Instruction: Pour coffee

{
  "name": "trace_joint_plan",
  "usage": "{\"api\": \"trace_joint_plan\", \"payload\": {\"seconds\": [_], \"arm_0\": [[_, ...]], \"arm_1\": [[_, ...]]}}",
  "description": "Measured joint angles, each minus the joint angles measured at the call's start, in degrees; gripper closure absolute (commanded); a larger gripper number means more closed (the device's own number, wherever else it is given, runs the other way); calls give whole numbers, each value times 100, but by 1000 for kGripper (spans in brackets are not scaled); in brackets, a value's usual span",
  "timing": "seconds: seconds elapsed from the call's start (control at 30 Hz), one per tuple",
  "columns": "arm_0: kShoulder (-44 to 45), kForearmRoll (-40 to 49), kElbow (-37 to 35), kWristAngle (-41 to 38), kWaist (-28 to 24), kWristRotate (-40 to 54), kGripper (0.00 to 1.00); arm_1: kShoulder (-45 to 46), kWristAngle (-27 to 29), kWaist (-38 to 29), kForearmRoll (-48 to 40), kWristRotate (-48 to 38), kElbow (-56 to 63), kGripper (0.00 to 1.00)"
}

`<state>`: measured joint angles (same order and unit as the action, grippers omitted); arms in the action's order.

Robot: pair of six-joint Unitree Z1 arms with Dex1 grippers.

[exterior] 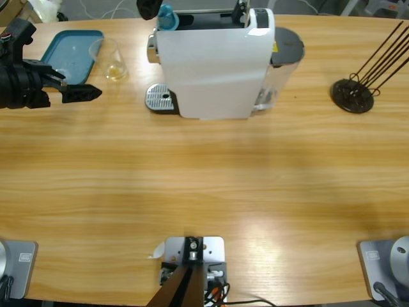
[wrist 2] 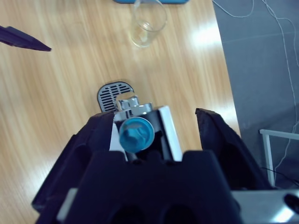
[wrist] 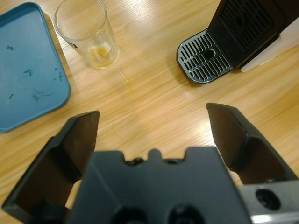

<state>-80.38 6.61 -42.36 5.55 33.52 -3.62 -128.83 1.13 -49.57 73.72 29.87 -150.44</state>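
A clear glass (wrist: 86,30) stands on the wood beside the blue tray (wrist: 28,74), with a shallow bit of pale yellowish coffee (wrist: 100,52) at its bottom. My left gripper (wrist: 153,113) is open and empty, short of the glass and the drip grille (wrist: 204,57). In the high view it (exterior: 73,84) reaches in from the left edge, below the tray (exterior: 73,54) and left of the glass (exterior: 110,57). The white machine (exterior: 211,64) stands at the back middle. My right gripper (wrist 2: 152,116) hovers open over its top, with a blue capsule (wrist 2: 136,133) between the jaws but untouched.
A black stand (exterior: 353,94) with thin rods leaning up to the right sits at the far right. The machine's grey water tank (exterior: 284,48) sticks out on its right side. Bare wooden tabletop (exterior: 204,192) stretches across the whole near half.
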Motion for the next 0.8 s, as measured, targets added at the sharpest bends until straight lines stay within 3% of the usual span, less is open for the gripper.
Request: {"api": "trace_joint_plan", "payload": {"seconds": [0.2, 0.8], "arm_0": [[0, 0, 0, -9, 0, 0, 9], [0, -7, 0, -13, 0, 0, 9]], "arm_1": [[0, 124, 2, 0, -3, 0, 427], [0, 236, 3, 169, -5, 0, 428]]}}
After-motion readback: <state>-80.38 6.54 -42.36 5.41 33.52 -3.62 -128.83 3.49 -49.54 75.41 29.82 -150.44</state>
